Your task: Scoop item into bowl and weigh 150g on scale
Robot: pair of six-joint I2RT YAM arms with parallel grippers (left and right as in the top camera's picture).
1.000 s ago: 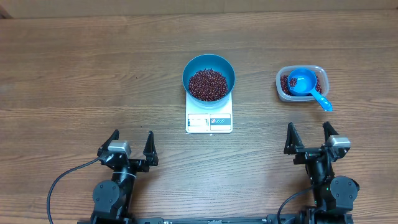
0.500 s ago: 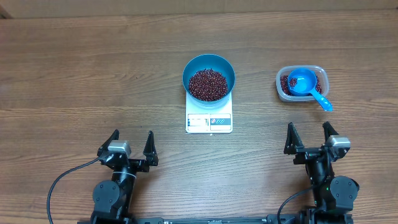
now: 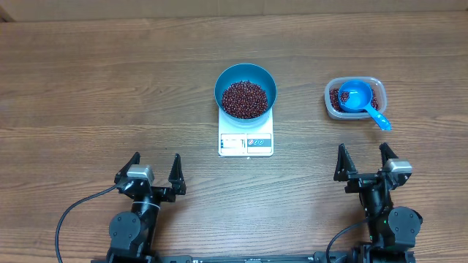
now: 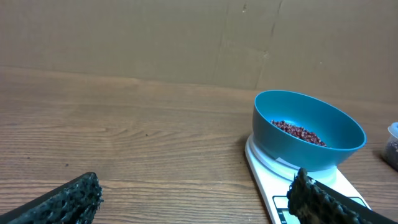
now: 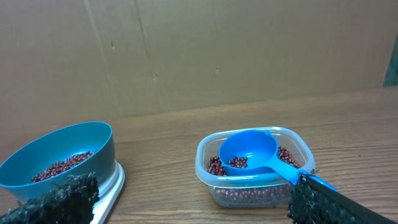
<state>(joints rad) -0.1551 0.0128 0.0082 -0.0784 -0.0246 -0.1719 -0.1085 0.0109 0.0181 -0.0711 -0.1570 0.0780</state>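
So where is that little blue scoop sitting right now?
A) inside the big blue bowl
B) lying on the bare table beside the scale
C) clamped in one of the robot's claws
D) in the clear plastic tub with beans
D: the scoop rests in the clear tub on the beans, with its handle poking out over the rim. The left gripper and right gripper stand open and empty.

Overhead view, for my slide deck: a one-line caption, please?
Round blue bowl of dark red-brown beans on white square scale; open left claw and open right claw empty.
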